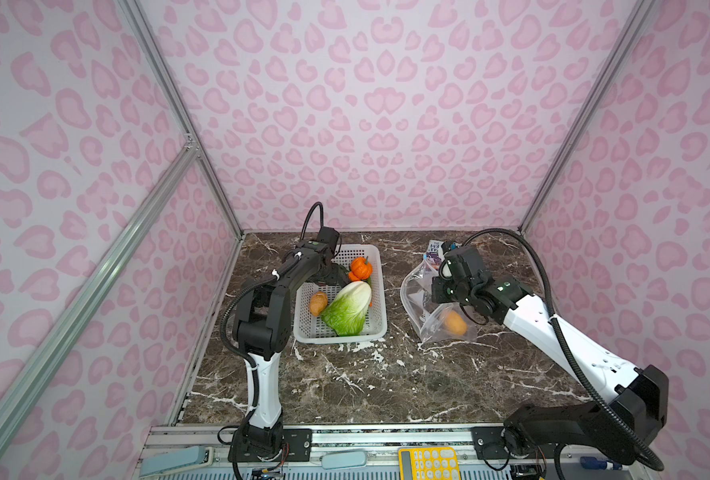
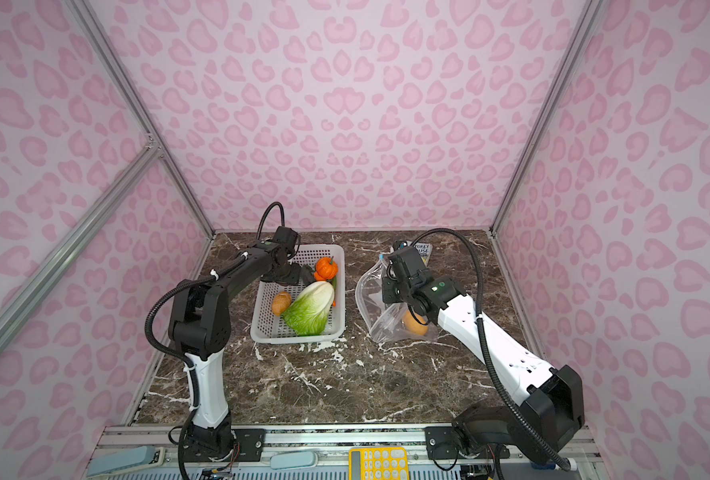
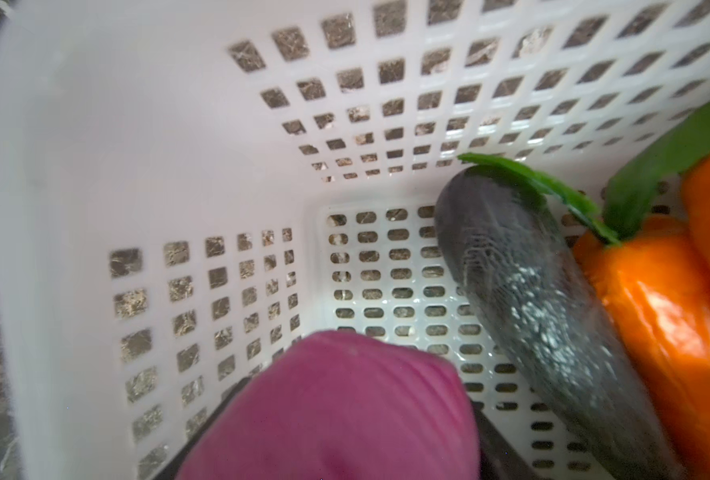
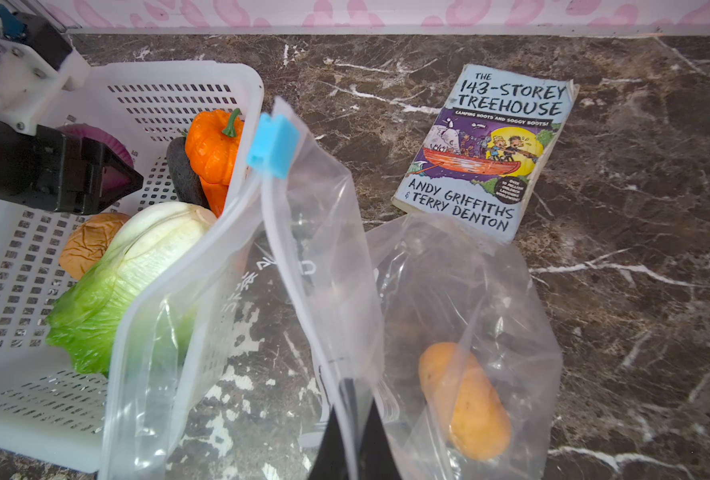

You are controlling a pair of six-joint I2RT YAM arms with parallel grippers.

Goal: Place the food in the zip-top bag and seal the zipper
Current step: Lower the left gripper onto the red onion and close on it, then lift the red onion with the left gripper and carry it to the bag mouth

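Observation:
My left gripper [image 4: 112, 174] reaches into the white basket [image 1: 380, 328] and is shut on the purple onion [image 3: 345, 415]. In the basket lie the green-and-white cabbage [image 1: 349, 307], the orange pumpkin [image 1: 361, 268], a tan potato [image 1: 318, 302] and a dark grey oblong piece [image 3: 532, 291] beside orange food [image 3: 657, 316]. To the right, the zip-top bag [image 4: 332, 232] stands with its mouth held open. My right gripper [image 4: 351, 440] is shut on the bag's mouth edge. The zipper's blue slider [image 4: 272, 145] sits at the far end of the mouth. A second potato [image 4: 465, 399] lies inside the bag.
A paperback book [image 4: 486, 153] lies on the marble table behind the bag. A yellow calculator [image 1: 428, 463] sits on the front rail. The basket stands close to the left of the bag, with pink patterned walls on three sides.

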